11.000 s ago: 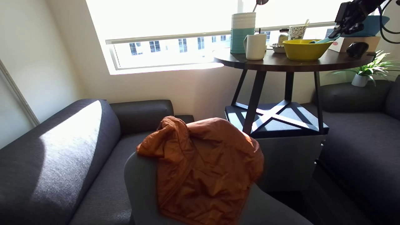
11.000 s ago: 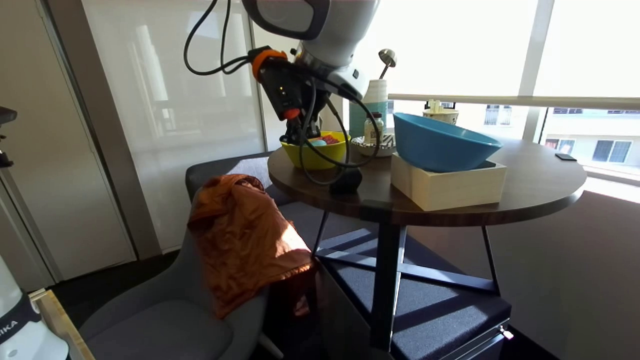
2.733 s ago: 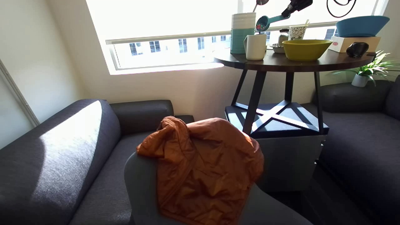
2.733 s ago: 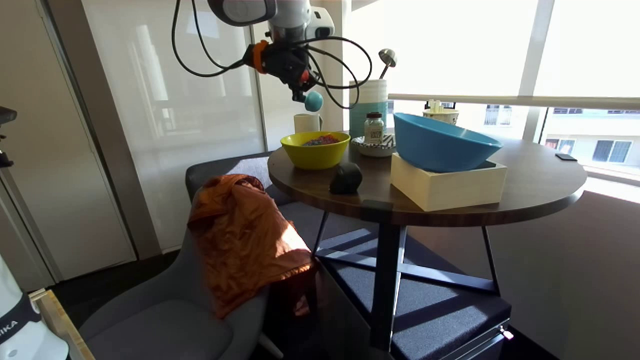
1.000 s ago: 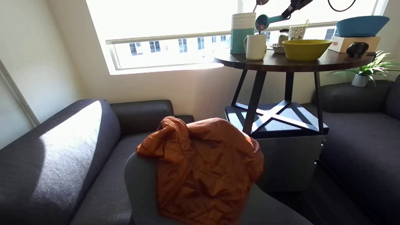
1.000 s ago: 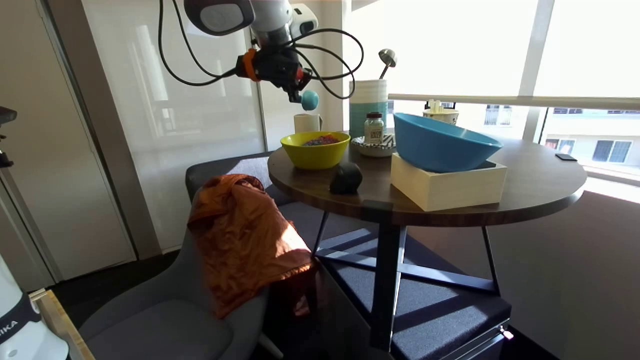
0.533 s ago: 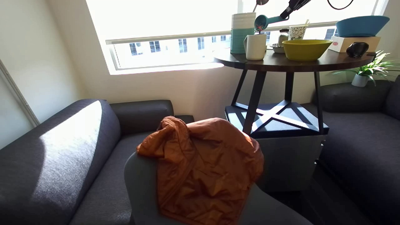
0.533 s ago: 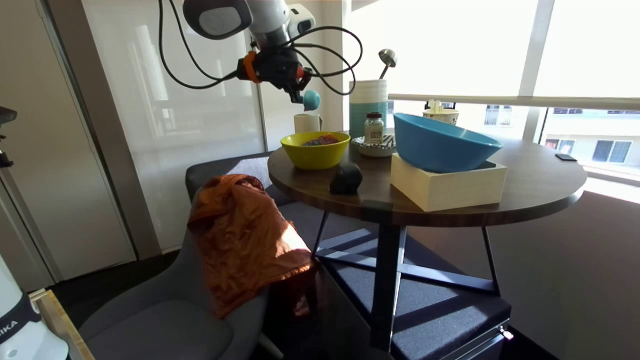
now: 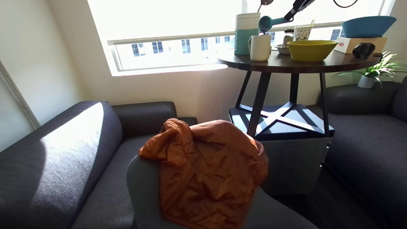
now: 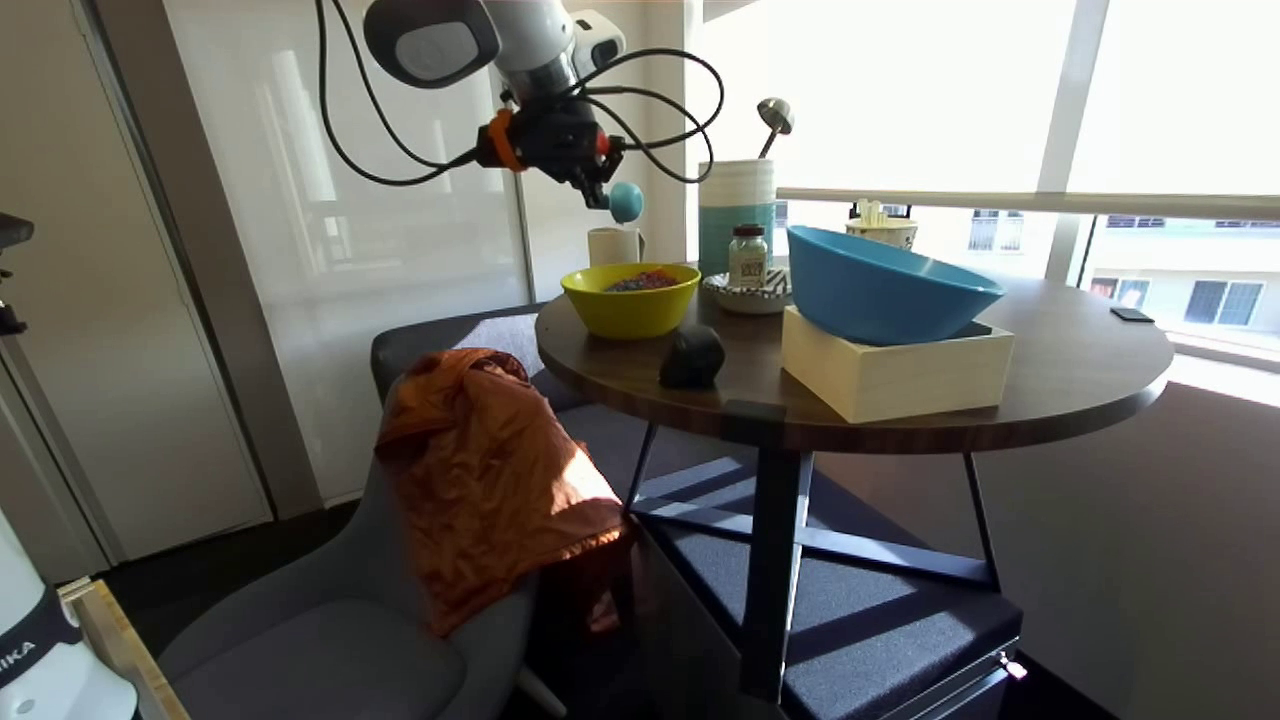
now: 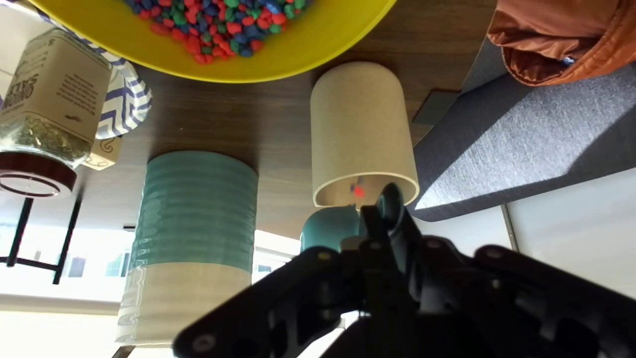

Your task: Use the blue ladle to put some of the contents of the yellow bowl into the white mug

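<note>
Daylight is coming through the window (image 9: 171,47), and the blind (image 9: 175,19) is washing out to white in both exterior views. Sun is laying a hard patch over the sofa (image 9: 79,156), while in an exterior view the yellow bowl (image 9: 312,52) is showing a shaded side. Bars of shadow are striping the cabinet (image 10: 900,630) beneath the table (image 10: 1060,340); the glossy panel (image 10: 350,250) is reflecting pale glints. In the wrist view, the tool (image 11: 387,226) is appearing dark and unfocused, and red and blue specks (image 11: 358,191) are blurring at the mouth of the white mug (image 11: 362,129).
</note>
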